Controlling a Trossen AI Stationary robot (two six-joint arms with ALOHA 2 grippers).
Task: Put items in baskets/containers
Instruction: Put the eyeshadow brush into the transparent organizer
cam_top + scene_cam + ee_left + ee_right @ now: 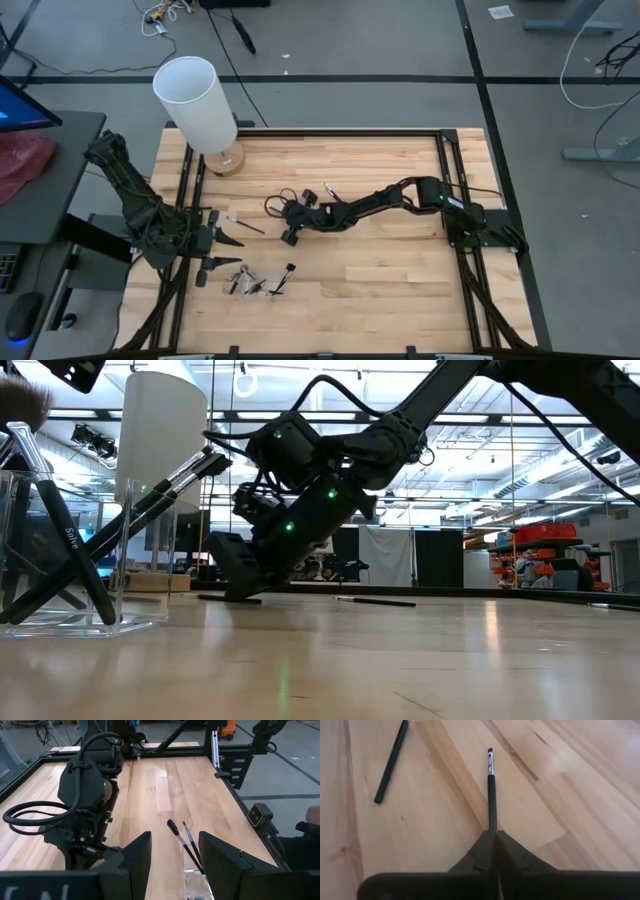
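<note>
Pinching slim dark brush (pixel 491 795) flat on table (pixel 380 270) mid-board, right gripper (pixel 492 834) closed on handle (silver-tipped end free). Left gripper (pixel 174 854) wide, empty, just beside clear tray (pixel 70 622) holding brushes.

Bright, even overhead light; soft shadows.

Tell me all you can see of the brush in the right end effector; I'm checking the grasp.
The brush is a slender stick with a black handle, a short silver ferrule and a small dark tip. It lies flat along the wooden table, pointing straight away from the right end effector, whose fingers are closed on its handle end. A second dark stick lies apart from it. The brush is not lifted off the wood.
</note>
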